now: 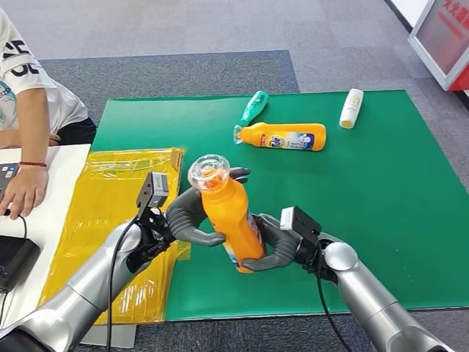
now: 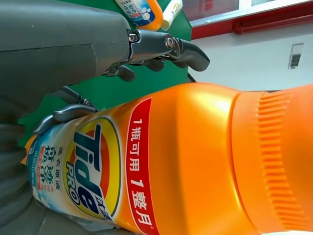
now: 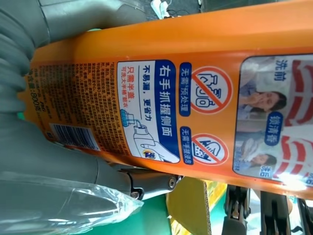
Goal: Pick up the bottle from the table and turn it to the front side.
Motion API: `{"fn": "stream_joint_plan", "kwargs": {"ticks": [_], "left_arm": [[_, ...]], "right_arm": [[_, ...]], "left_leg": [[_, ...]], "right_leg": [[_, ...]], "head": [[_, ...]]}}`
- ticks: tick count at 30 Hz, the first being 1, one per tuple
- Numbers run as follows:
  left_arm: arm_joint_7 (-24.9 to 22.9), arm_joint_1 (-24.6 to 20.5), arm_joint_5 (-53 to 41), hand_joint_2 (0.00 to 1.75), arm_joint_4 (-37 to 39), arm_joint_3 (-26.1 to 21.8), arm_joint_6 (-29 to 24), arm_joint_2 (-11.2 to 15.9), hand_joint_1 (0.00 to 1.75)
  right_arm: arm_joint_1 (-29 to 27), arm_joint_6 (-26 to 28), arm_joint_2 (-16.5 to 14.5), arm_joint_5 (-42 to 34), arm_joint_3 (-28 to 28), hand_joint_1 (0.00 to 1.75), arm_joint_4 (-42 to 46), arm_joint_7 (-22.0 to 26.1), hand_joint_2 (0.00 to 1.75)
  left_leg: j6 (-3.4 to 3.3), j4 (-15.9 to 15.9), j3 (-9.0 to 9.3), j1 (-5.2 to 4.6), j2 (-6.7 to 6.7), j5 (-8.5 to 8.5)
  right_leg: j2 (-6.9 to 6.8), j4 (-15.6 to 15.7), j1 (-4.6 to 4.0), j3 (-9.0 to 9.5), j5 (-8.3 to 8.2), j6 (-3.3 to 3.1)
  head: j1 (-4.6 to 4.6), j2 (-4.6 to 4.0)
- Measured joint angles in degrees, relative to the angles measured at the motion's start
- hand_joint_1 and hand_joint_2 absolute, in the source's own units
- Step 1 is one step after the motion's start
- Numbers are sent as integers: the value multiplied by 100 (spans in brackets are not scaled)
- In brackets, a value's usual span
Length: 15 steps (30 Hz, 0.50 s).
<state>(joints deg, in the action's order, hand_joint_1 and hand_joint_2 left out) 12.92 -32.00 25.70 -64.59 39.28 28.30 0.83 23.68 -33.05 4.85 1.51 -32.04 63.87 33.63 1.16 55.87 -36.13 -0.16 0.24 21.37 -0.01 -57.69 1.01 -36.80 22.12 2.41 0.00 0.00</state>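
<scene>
Fingers (image 1: 207, 236) of the left hand (image 1: 187, 216) curl around the upper body of the orange bottle (image 1: 229, 216), while the right hand (image 1: 276, 246) wraps its lower part, so both hands grip it at once, lifted clear of the green mat (image 1: 387, 191) at the lower centre of the head view. Holding it from two sides probably lets one hand steady it while the other turns it. The clear cap (image 1: 208, 171) tilts toward the upper left of the frame. The left wrist view faces the brand label (image 2: 92, 171); the right wrist view faces the back label (image 3: 147, 112) with its barcode, so the front seems turned toward the robot's left. Two more bottles, another orange one (image 1: 285, 136) and a green one (image 1: 254, 107), lie at upper centre, a white one (image 1: 352, 108) to the upper right
</scene>
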Motion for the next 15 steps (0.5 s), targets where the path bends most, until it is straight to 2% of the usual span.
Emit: {"fn": "stream_joint_plan", "kwargs": {"ticks": [15], "left_arm": [[13, -3, -54, 175, 17, 2, 27, -5, 0]], "right_arm": [[31, 124, 56, -58, -242, 175, -3, 2, 175]], "left_leg": [[0, 0, -1, 0, 0, 0]], "right_leg": [[0, 0, 0, -1, -2, 3]], "head": [[0, 0]]}}
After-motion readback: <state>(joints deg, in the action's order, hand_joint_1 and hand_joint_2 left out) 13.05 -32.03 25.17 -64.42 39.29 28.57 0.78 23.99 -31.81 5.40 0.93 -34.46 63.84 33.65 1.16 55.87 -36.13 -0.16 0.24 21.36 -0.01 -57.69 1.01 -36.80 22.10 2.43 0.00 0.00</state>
